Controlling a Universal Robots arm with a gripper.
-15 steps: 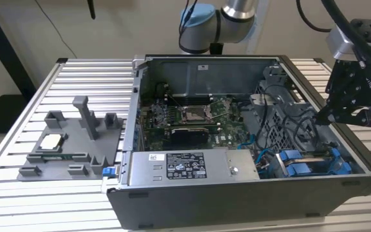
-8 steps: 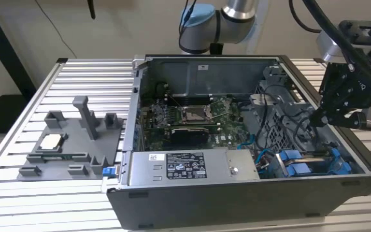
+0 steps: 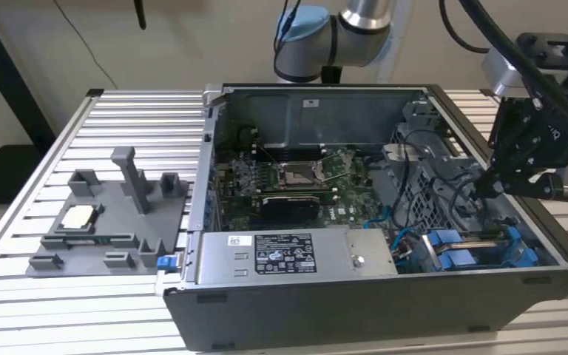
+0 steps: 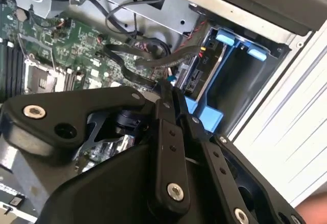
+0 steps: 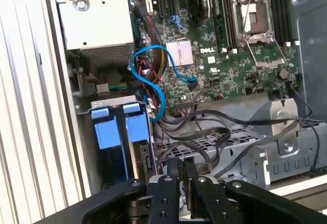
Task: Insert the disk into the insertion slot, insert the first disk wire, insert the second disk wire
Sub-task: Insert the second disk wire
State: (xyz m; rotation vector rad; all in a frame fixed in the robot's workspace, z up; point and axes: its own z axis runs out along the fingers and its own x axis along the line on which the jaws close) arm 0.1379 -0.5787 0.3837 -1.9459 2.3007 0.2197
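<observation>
**A:** Looking for the disk [image 3: 454, 253]: where do you place it?

**B:** In the near corner of the open computer case [image 3: 363, 314], on the exterior view's right. Its blue carrier frame sits down between the rails of the insertion slot [image 5: 110, 101], so I judge that step done (the case itself stands on the slatted worktop [image 3: 116, 111]).

**A:** And the tool [image 3: 484, 189]?

**B:** Just beside that bay, on its far side, among the black cables [image 5: 204, 132]. In both wrist views its fingers [image 5: 168, 193] are drawn together with barely a slit between them. Whether a plug is nipped there I cannot tell.

**A:** How would the disk handle?

**B:** Stiff, fairly heavy for its size I'd guess, and touchy about knocks. The blue frame is the place to hold it, by its long edges or end tabs. Keep off the label face and the connector edge.

**A:** And the cables?

**B:** Limp and a little springy. I take them for the disk wires. Hold one by the hard plug body, close behind the contacts, because the cord gives no steering and the plug has to meet the disk's connector squarely.
</observation>
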